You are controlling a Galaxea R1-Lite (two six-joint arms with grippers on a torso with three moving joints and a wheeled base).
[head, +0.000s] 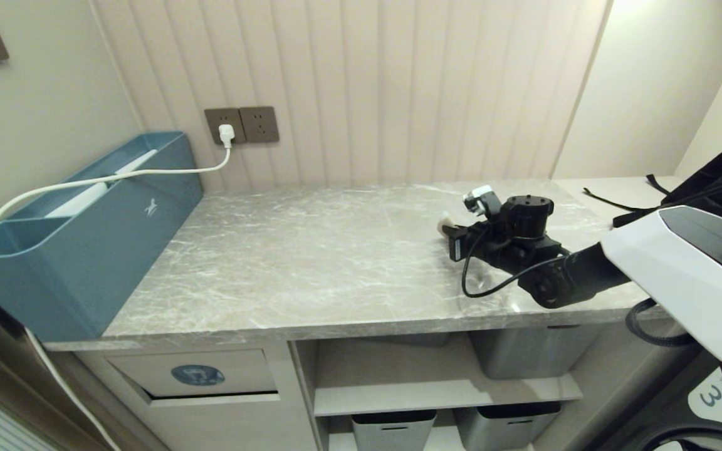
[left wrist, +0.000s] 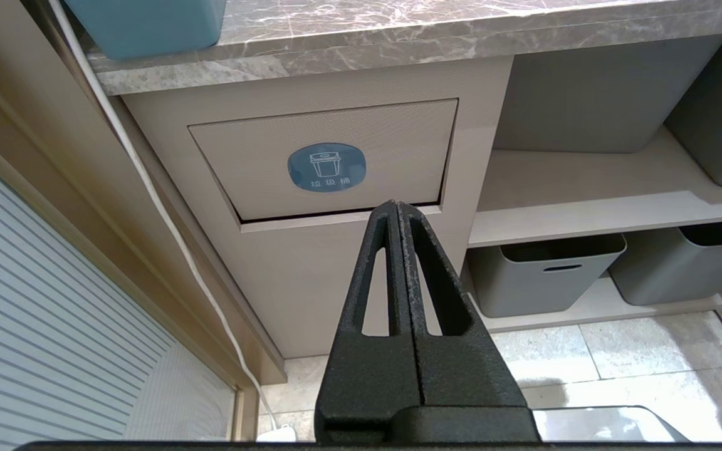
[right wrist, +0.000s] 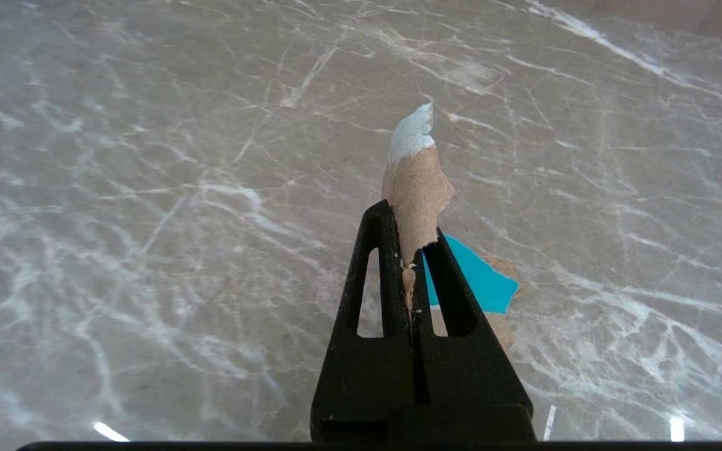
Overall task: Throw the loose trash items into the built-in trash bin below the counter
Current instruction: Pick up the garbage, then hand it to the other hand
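Grasp step. My right gripper (right wrist: 412, 247), centre of the wrist frame, has its fingers pinched on a tan paper scrap (right wrist: 416, 181) with a turquoise side, apparently just off the counter (right wrist: 148, 188). Next: carry it to the bin flap (head: 198, 373), lower left in head view. Left gripper (left wrist: 397, 216) is closed and empty.

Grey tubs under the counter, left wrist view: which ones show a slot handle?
The two grey tubs on the lower shelf: the nearer one and its neighbour. Each front shows a dark slot below the rim. The upper-shelf tubs show plain walls.
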